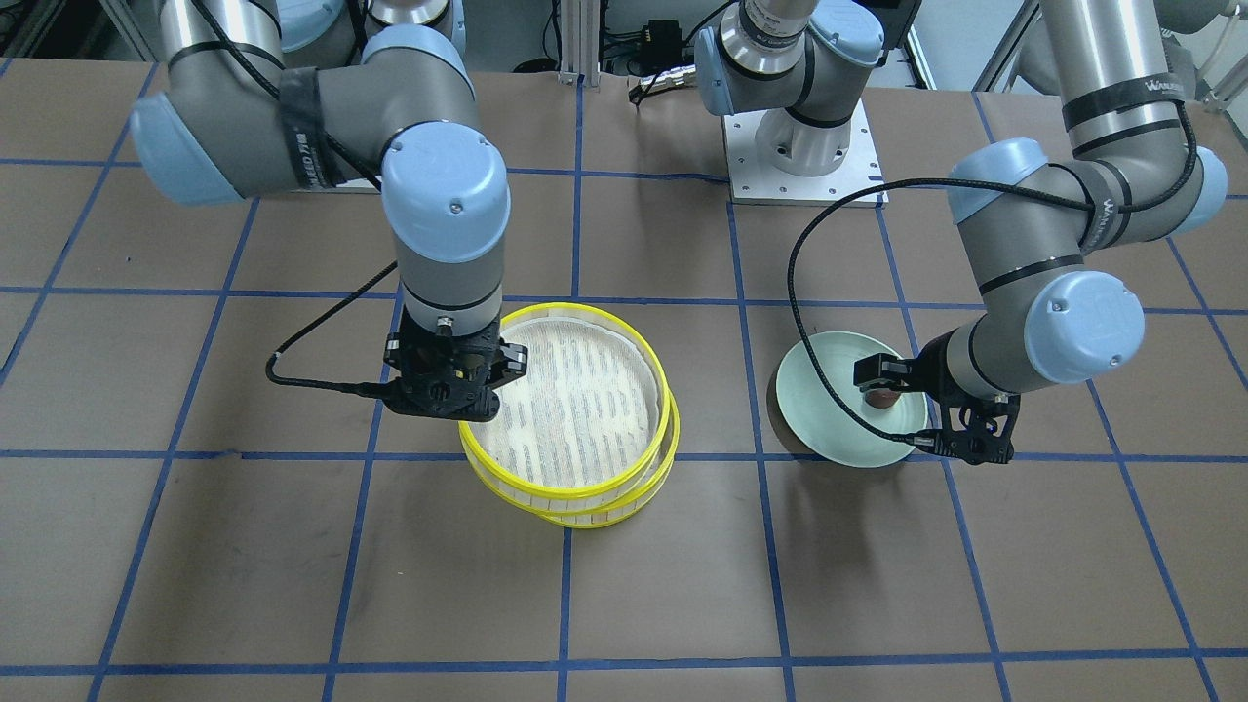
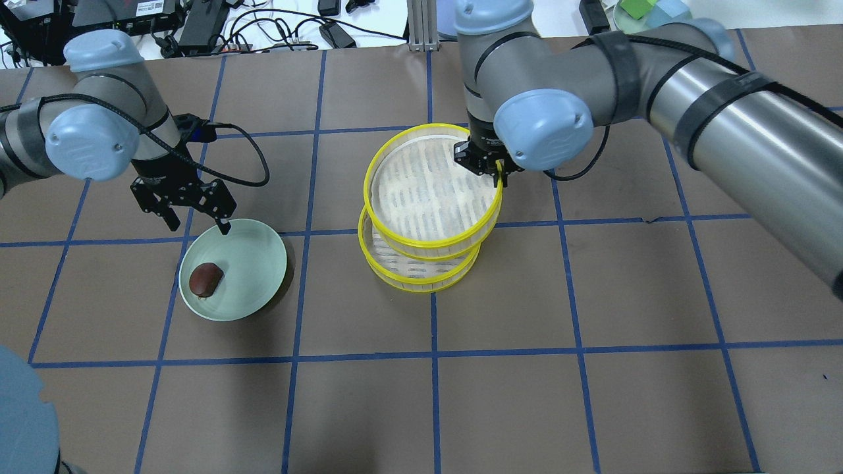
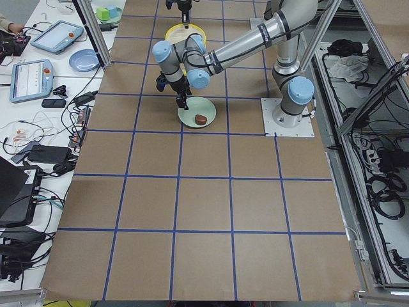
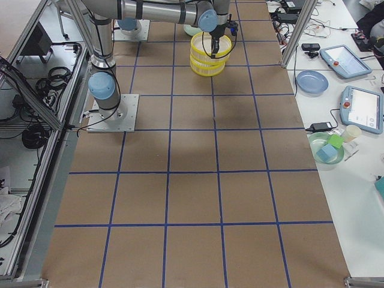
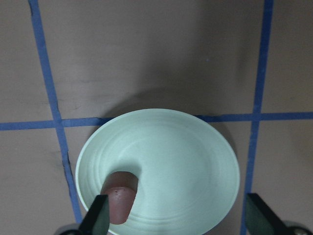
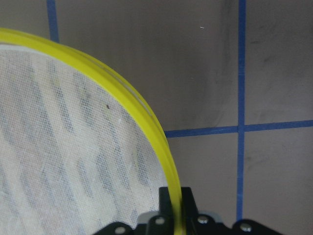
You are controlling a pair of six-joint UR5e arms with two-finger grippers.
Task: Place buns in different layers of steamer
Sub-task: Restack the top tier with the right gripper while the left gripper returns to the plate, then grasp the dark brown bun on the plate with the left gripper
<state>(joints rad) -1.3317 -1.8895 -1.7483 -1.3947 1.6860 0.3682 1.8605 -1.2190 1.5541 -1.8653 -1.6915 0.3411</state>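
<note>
Brown bun lies near the plate's rim, off-centre under the wide-open, empty left gripper; descending so could knock it aside; right gripper is clamped on the upper tier's yellow rim, skewed over the lower tier; that thin grip may slip.

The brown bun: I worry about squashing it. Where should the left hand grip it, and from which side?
Probably across its shorter width, from straight above: the brown bun is oblong and lies near the edge of the shallow green plate, whose raised rim hinders a side approach.
</note>
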